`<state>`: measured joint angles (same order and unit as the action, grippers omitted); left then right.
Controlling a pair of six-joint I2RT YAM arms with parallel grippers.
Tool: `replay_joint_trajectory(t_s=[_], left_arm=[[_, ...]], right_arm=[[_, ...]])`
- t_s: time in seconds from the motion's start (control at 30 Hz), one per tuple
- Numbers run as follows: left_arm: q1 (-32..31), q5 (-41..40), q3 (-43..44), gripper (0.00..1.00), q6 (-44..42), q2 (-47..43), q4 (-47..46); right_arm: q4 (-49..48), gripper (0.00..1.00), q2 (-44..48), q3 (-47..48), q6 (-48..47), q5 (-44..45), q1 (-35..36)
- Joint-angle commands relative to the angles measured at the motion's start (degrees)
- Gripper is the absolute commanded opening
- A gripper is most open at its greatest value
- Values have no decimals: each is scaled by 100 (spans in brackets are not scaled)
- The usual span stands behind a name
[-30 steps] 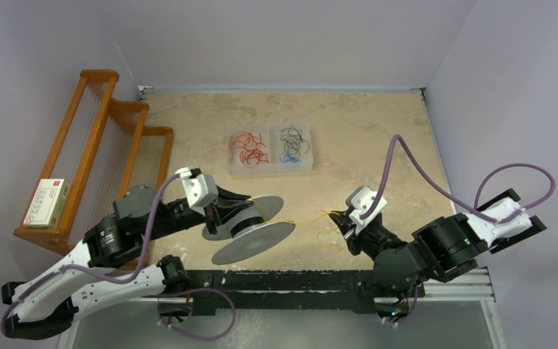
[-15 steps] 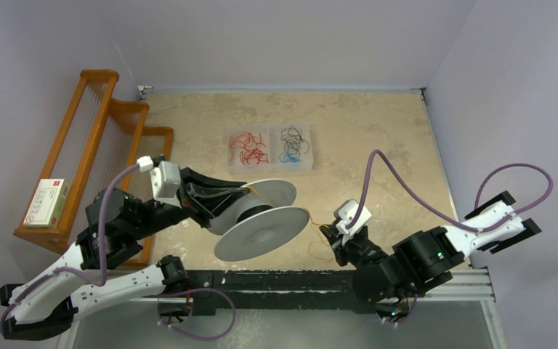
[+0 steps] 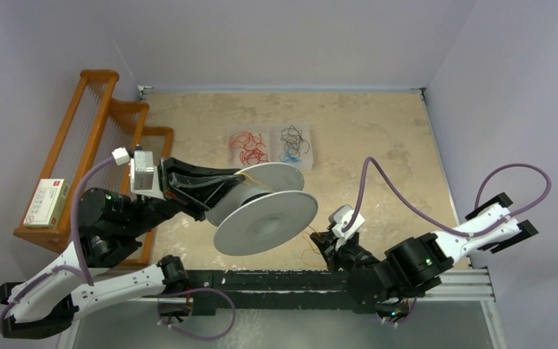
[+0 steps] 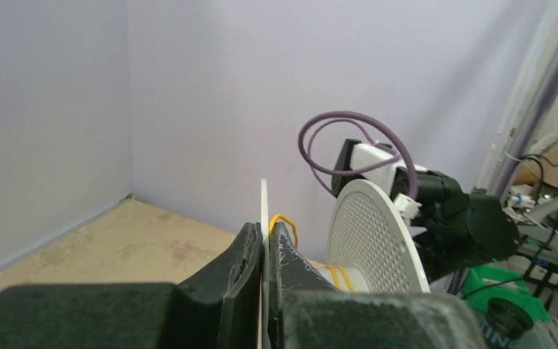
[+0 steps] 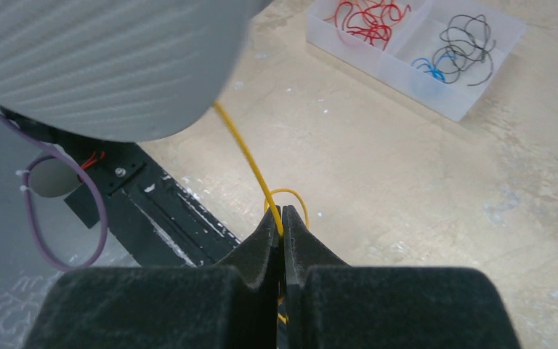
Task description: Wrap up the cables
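Spool raised, right end effector pinching cable

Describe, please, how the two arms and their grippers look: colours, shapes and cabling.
The left arm and right arm both have white link shells with black joint housings. A purple-grey cable loops loosely along each, reaching a small white camera block at the wrist. The left gripper and right gripper are matte black wedges tapering to thin tips. No markings show.
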<state>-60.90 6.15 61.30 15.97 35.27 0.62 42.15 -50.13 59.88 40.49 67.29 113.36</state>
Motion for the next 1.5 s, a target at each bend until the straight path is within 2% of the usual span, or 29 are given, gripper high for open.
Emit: replay_joint_trajectory(t_s=[0.0,0.3,0.47,0.63,0.9,1.07,1.47], left_arm=[[8,-1168,325,0,115,77,-978],[7,-2984,691,0,-53,859,-1024],[8,-3647,911,0,-141,1463,-741],[2,-4140,1188,0,-328,1964,-338],[5,-4826,1214,0,-654,2263,-97],[3,-4967,1068,0,-774,2312,-117],[5,-5220,634,0,-1230,2494,231]], right_arm=[[-1205,0,21,-376,-512,-37,33],[-4166,0,-210,-1211,-2267,-175,-40],[-5324,0,-676,-1160,-3061,-702,-615],[-5706,0,-1354,-747,-3421,-1376,-1317],[-6040,0,-2153,-156,-3777,-1996,-1812],[-6562,2,-2390,-161,-3839,-2210,-1990],[-6587,4,-2313,223,-4435,-2171,-2239]])
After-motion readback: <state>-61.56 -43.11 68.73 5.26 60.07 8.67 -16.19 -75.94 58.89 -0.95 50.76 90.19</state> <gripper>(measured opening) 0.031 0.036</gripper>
